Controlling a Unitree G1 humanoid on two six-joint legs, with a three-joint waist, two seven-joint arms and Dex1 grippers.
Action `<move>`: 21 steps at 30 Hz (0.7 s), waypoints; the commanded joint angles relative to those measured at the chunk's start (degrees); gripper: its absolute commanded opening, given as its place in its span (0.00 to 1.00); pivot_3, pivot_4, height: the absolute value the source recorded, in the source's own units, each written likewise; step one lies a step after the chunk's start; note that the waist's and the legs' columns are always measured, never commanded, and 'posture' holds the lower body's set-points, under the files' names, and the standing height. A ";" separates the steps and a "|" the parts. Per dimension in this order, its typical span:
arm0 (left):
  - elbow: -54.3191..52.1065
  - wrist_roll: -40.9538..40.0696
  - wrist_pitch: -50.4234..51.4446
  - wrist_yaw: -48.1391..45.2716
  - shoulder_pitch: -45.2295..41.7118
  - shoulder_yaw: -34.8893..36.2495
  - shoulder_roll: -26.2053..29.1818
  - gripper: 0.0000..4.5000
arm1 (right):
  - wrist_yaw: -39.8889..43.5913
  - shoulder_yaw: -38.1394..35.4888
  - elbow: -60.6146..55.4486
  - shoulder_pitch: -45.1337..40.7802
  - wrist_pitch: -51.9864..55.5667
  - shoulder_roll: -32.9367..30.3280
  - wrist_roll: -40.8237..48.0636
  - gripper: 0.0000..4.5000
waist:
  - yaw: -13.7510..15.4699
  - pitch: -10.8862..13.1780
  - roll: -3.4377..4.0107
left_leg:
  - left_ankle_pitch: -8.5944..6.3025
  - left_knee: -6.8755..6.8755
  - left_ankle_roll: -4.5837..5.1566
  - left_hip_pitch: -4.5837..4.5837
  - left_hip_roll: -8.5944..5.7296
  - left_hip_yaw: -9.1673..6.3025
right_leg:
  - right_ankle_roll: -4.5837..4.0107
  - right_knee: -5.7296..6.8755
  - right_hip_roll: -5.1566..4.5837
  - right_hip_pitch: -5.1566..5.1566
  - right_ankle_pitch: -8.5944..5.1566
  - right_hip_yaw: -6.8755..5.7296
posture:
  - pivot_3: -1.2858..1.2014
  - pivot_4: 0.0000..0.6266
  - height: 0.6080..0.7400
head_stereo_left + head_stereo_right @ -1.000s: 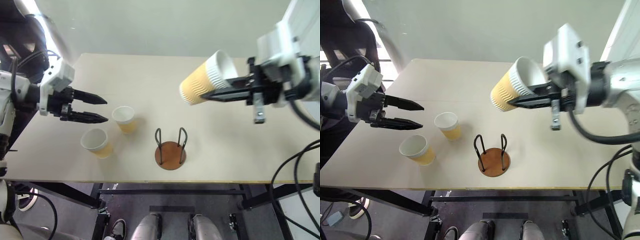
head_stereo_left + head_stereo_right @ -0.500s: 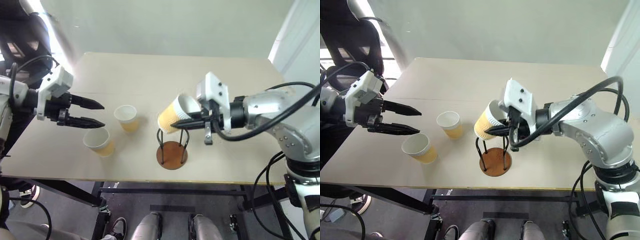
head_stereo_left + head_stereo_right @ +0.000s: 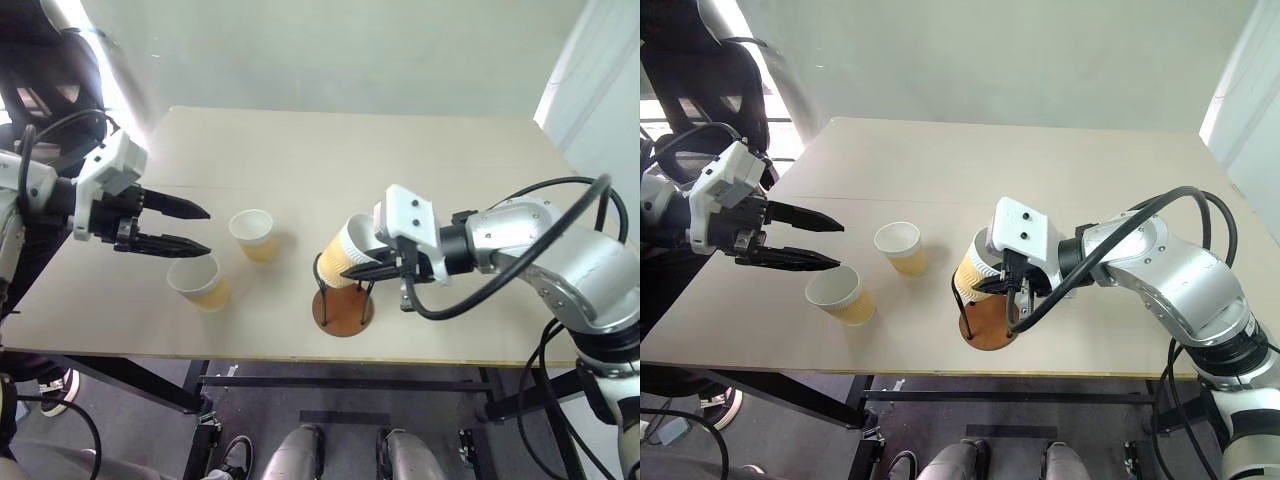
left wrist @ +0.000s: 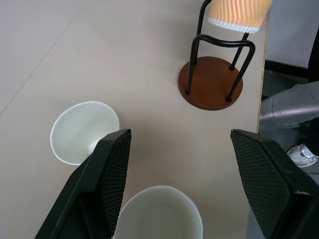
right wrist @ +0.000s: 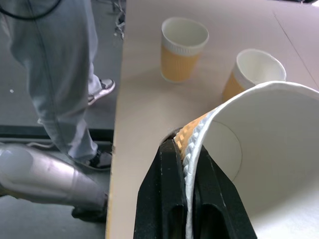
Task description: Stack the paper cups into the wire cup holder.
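My right gripper is shut on the rim wall of a yellow-tan paper cup, one finger inside and one outside. The cup is tilted, its bottom at the top of the wire loops of the wire cup holder, which stands near the table's front edge. Two more paper cups stand upright to the left, one farther back and one nearer the front. My left gripper hovers open just left of them, with nothing between its fingers.
The light table has free room behind and to the right of the holder. Its front edge runs close to the holder's base. A person's legs stand beside the table. A dark chair is at the far left.
My right gripper has carried the cup down and to the left, from high above the table to the top of the holder's loops. The left gripper stayed where it was, open.
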 commanded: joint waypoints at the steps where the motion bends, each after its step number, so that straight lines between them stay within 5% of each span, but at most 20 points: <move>1: -2.14 -5.04 1.58 -1.91 -1.37 2.71 0.45 0.76 | 2.22 -0.07 0.67 -0.78 -2.60 -1.72 -1.80 0.00 | 0.03 0.00 0.00 | 0.00 0.00 0.00 -0.01 0.00 0.00 | 0.00 0.00 0.00 0.00 0.00 0.00 | 0.52 0.24 1.00; 7: -3.31 -15.65 7.90 -1.91 -1.78 8.18 -0.48 0.76 | 4.14 0.27 1.52 -0.70 -3.99 -2.27 -3.08 0.00 | -0.01 0.00 0.00 | -0.02 -0.01 0.00 -0.06 0.00 0.00 | 0.01 -0.07 0.00 -0.01 0.00 -0.03 | 0.52 0.24 1.00; 21: -6.33 -17.23 11.37 -1.90 5.31 15.39 0.58 0.76 | 6.36 2.85 2.99 -0.54 -6.00 -0.67 -6.02 0.00 | -0.18 0.00 -0.01 | 0.05 -0.03 -0.04 0.02 0.07 0.01 | 0.00 0.03 0.04 -0.01 0.01 -0.04 | 0.52 0.24 1.00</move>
